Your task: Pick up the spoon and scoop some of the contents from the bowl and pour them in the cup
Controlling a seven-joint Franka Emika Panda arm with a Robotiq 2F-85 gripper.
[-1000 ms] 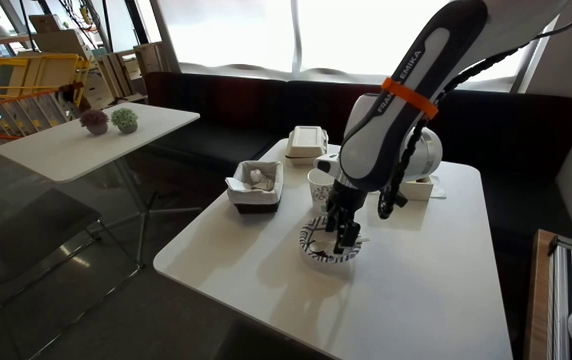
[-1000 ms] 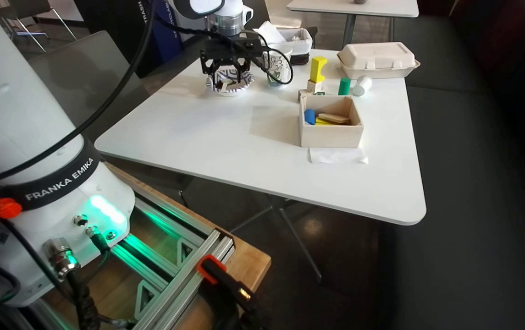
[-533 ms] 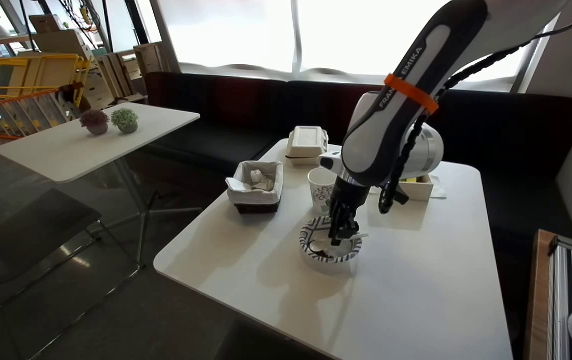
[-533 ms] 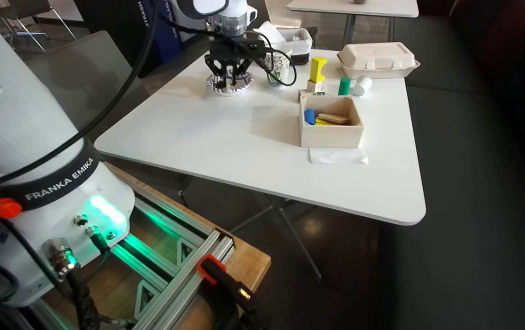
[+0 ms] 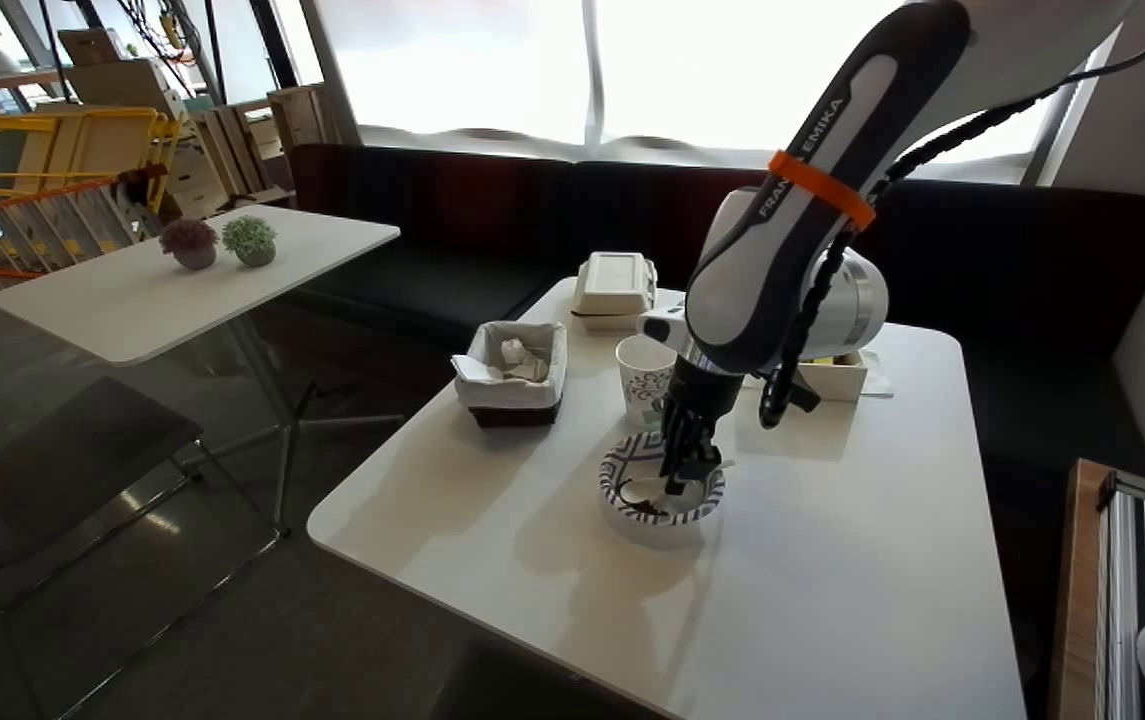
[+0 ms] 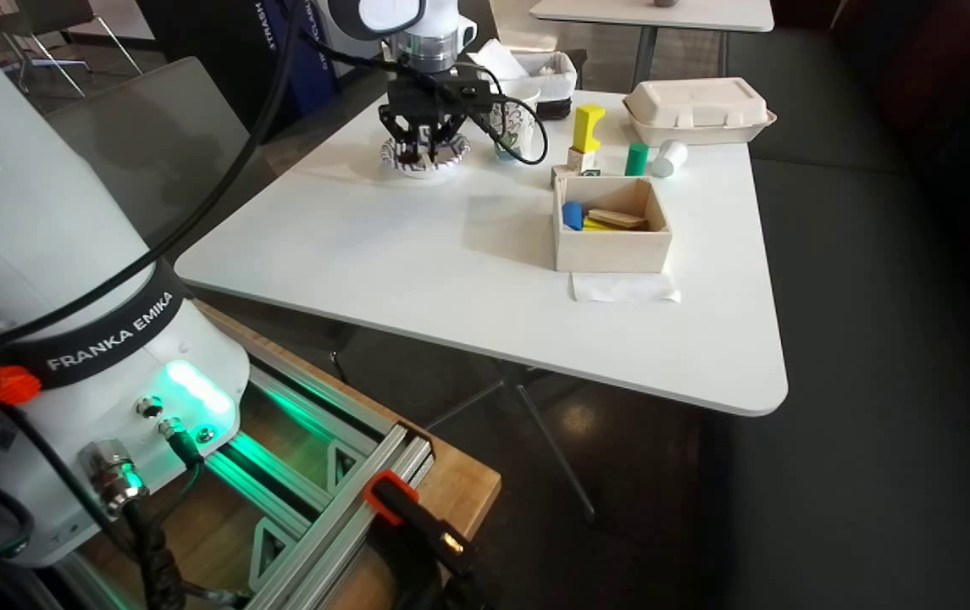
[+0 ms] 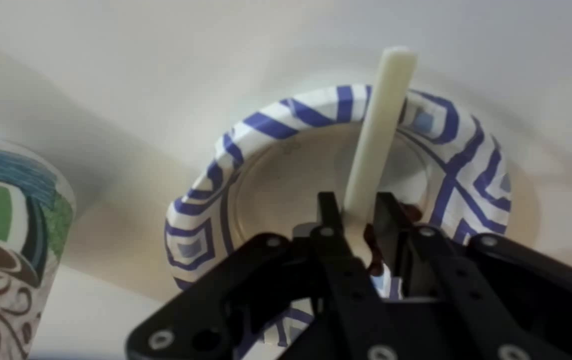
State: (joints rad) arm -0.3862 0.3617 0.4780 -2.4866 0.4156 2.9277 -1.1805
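The bowl (image 7: pixel 201 240), white with a blue-patterned rim, sits on the table below my gripper (image 7: pixel 356 202). A pale spoon (image 7: pixel 383 100) lies across it, its handle jutting out over the rim. My fingertips are drawn in against both sides of the handle, so the gripper looks shut on the spoon. Dark reddish-brown contents (image 7: pixel 410 212) show in the bowl, partly covered by the fingers. In an exterior view the spoon's scoop end (image 5: pixel 640 490) rests inside the bowl. The cup (image 5: pixel 640 385), white paper with a printed pattern, stands upright beside the bowl.
A lined basket (image 5: pixel 517 400) with crumpled paper and a lidded takeout box (image 6: pixel 696 110) stand farther back. An open wooden box (image 6: pixel 612 252) holds blocks. Near it are a yellow block (image 6: pixel 588 127) on a stack, a green block (image 6: pixel 636 159) and a white cylinder (image 6: pixel 669 158).
The fingers were wide apart a second ago and have closed in around the spoon handle. The handle's end has shifted slightly. Bowl and cup have stayed in place.
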